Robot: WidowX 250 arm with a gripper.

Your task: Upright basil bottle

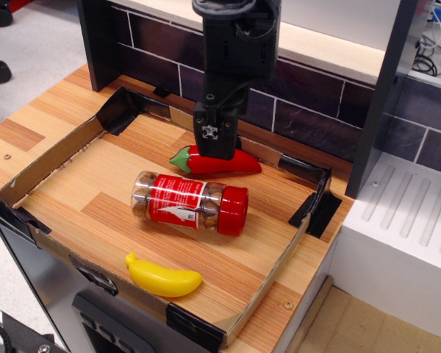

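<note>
The basil bottle (189,202) lies on its side in the middle of the wooden tray, its red cap pointing right and its clear base pointing left. It has a red-and-white label and brownish contents. My gripper (216,151) hangs from the black arm above the bottle, in front of the red toy chili pepper (219,162). Its fingertips are clear of the pepper, but I cannot tell whether the jaws are open or shut. The gripper is apart from the bottle.
A yellow toy banana (163,278) lies near the tray's front edge. A low cardboard rim (51,158) with black tape corners bounds the wooden surface. A dark tiled back wall (309,110) stands behind, and a white appliance (404,235) sits at the right.
</note>
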